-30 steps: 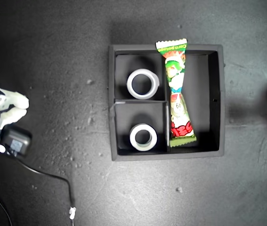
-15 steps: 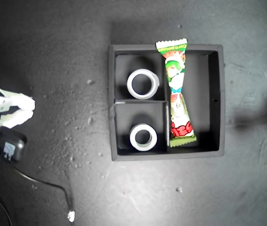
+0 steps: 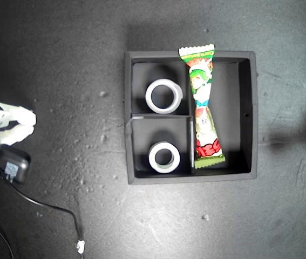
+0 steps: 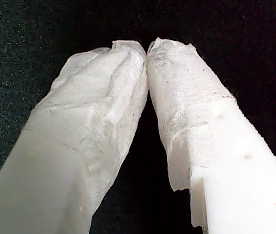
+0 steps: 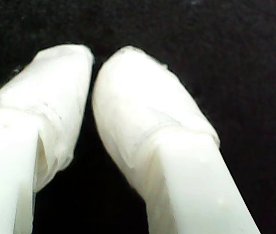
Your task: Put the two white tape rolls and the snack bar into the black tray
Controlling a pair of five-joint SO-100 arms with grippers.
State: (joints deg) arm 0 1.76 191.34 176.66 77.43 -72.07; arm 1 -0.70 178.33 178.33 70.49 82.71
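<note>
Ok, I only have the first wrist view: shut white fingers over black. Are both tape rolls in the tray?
Observer: Yes, the exterior view shows one tape roll in one small compartment of the black tray, the other tape roll in the second.
Operator: And the snack bar?
Observer: The snack bar lies in the long compartment, one crimped end over the tray's wall.
Operator: Is my second gripper holding anything?
Observer: No, the second wrist view shows its fingers together, nothing between.
</note>
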